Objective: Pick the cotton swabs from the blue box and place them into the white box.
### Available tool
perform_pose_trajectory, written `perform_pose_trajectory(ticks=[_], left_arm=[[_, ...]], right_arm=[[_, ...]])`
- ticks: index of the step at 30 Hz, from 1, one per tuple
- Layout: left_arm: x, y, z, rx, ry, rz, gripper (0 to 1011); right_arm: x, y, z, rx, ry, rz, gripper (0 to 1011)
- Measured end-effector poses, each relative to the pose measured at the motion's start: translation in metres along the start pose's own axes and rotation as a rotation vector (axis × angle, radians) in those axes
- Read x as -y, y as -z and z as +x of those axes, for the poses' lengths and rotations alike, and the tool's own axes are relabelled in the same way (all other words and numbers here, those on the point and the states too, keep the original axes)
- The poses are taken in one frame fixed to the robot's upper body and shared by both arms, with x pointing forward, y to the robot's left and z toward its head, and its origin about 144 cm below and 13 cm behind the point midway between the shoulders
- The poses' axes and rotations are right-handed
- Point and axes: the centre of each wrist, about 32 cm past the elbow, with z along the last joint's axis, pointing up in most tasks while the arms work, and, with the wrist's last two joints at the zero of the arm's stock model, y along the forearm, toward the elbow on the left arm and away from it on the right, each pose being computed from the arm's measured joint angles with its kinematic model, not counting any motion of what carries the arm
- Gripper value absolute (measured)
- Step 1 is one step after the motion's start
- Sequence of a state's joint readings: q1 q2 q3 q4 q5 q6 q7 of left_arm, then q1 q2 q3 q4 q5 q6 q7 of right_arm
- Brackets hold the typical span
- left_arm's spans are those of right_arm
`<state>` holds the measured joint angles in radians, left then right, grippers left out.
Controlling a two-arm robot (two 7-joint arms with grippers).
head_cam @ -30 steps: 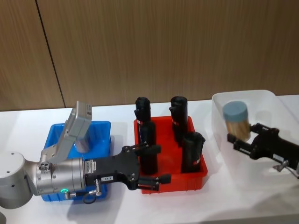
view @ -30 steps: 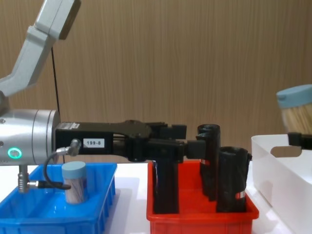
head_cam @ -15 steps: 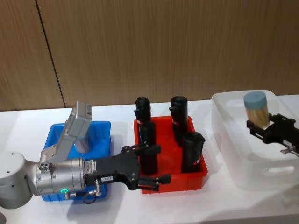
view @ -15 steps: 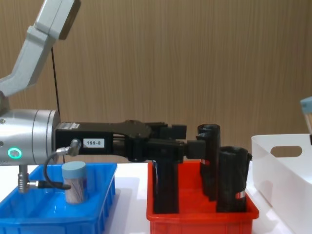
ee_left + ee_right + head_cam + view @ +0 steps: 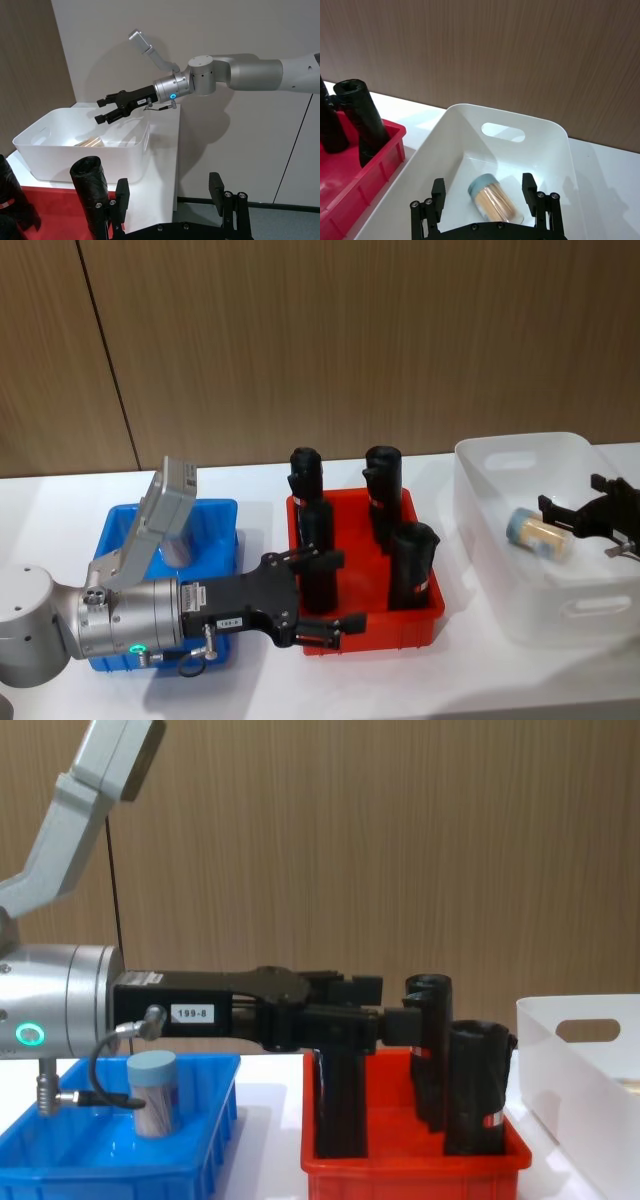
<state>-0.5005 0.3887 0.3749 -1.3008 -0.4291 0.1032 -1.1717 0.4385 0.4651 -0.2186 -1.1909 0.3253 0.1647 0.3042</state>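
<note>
Jaws of my right gripper stand wide apart, empty, above the white box at the table's right edge; cotton swabs lie inside. Left gripper gapes too.

Four black rolls stand in a red bin on the white table.

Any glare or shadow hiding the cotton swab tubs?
Head view: the left gripper casts a soft shadow on the table; the lying tub in the white box, under the open right gripper, is evenly lit. Chest view: sheen on the blue box floor, its upright tub plain. Right wrist view: no glare on the lying tub.
</note>
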Motion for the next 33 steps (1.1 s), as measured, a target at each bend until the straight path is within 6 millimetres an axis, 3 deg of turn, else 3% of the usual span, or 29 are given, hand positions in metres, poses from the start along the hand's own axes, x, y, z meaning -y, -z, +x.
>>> perform_pose_trajectory(ticks=[3, 14, 33], left_arm=[[0.0, 0.0, 0.0, 0.0, 0.0, 0.0, 1004], [0.001, 0.001, -0.002, 0.003, -0.024, 0.004, 1004], [0.014, 0.007, -0.021, 0.044, -0.222, 0.026, 1004]], right_arm=[[-0.001, 0.0, 0.0, 0.002, 0.006, -0.001, 1001], [0.0, 0.002, -0.007, 0.005, 0.004, 0.009, 1001], [0.024, 0.012, -0.07, -0.002, -0.027, 0.108, 1001]])
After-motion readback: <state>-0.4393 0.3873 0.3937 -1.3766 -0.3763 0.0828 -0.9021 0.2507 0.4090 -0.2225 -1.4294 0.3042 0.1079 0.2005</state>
